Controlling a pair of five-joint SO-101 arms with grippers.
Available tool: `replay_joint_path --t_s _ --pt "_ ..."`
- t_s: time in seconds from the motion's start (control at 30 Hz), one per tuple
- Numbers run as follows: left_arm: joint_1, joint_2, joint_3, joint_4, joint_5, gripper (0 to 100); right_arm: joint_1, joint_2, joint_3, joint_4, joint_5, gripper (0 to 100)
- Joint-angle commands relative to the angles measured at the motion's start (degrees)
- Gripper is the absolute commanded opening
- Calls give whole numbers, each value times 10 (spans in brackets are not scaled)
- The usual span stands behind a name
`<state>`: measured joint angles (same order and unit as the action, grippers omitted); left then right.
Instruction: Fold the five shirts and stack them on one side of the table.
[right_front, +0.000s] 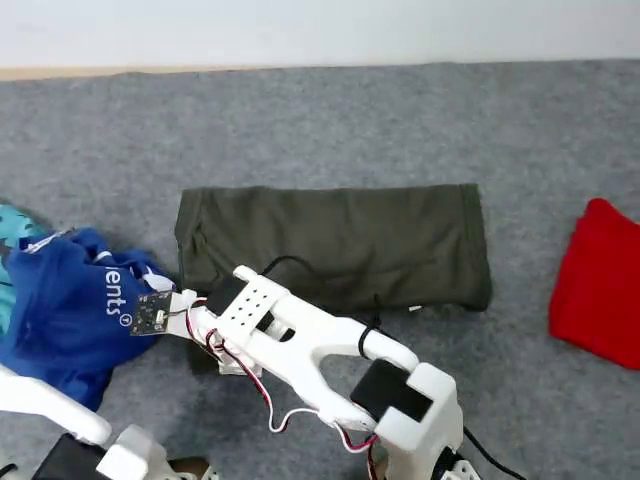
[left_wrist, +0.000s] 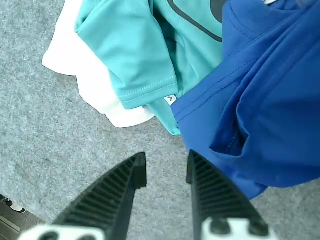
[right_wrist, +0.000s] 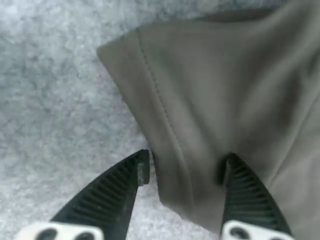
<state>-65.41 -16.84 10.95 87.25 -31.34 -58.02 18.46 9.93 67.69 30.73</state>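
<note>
An olive shirt (right_front: 340, 240) lies folded into a long band across the middle of the grey table. My right arm (right_front: 300, 340) stretches over its near left corner. In the right wrist view, my right gripper (right_wrist: 185, 167) is open and straddles a hemmed corner of the olive shirt (right_wrist: 225, 90), one finger over the carpet and the other over the cloth. A crumpled blue shirt (right_front: 70, 300) lies at the left on a teal shirt (right_front: 15, 225). My left gripper (left_wrist: 166, 170) hangs open over bare carpet beside the blue shirt (left_wrist: 270, 100), the teal shirt (left_wrist: 145, 45) and a white shirt (left_wrist: 90, 80).
A folded red shirt (right_front: 600, 285) lies at the table's right edge. My left arm (right_front: 50, 400) crosses the near left corner. The grey carpet (right_front: 330, 120) is bare behind the olive shirt, up to the wall.
</note>
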Motion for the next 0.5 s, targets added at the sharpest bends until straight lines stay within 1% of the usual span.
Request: replay_joint_path --t_s 0.0,0.23,0.27,0.47 --pt "-4 0 -1 -10 4 133 -6 10 -20 -2 6 246" --pt "-4 0 -1 -10 4 133 15 58 -66 0 6 243" --pt "-4 0 -1 -10 4 133 15 63 -71 0 6 230" --pt "-4 1 -1 -10 4 133 15 65 -93 0 6 52"
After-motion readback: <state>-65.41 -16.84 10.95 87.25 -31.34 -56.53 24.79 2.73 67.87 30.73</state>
